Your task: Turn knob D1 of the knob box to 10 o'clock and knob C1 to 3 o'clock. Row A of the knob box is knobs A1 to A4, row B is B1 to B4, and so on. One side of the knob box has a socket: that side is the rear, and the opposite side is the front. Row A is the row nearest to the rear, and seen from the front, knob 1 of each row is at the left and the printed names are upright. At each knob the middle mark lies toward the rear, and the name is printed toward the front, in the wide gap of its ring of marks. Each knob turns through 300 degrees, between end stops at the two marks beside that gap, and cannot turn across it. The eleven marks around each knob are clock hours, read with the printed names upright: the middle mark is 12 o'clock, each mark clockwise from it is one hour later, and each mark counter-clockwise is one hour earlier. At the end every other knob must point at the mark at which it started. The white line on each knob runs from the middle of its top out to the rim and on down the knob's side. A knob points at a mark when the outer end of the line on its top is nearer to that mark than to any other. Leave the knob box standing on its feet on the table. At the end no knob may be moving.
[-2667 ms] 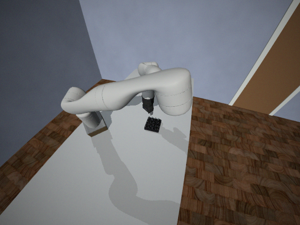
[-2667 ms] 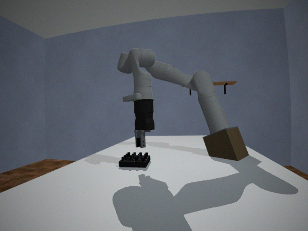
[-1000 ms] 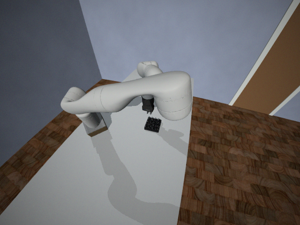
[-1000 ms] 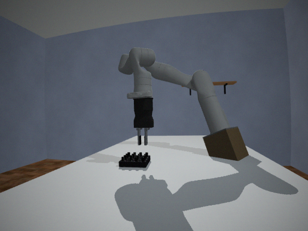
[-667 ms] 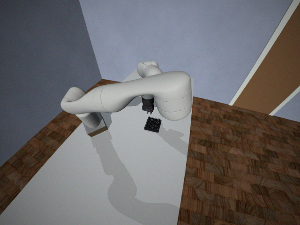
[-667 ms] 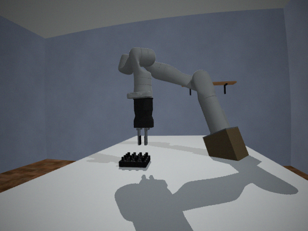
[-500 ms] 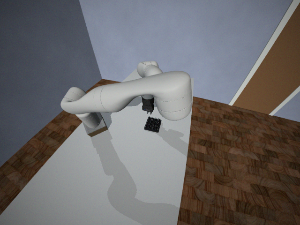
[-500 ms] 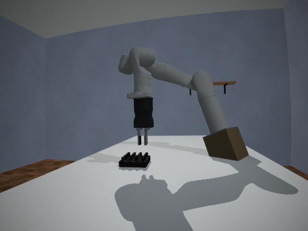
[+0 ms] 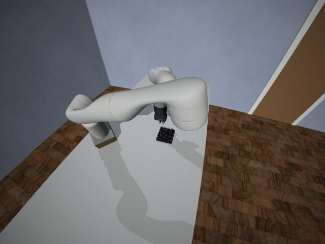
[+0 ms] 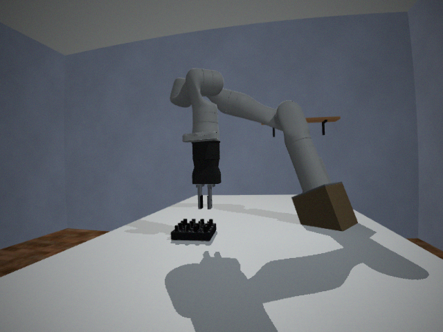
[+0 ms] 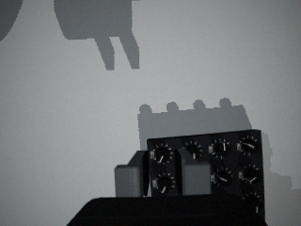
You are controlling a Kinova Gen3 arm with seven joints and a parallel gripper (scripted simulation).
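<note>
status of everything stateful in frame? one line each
gripper: part open, holding nothing, fingers pointing down, hanging above the knob box without touching it.
knob box: upright on the table, knobs up, none gripped.
arm: bent over the table, wrist vertical.
knob pointers: white lines aim in different directions in the wrist view; names too small to read.

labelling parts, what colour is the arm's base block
Tan brown base block, clearest in the exterior view.
</note>
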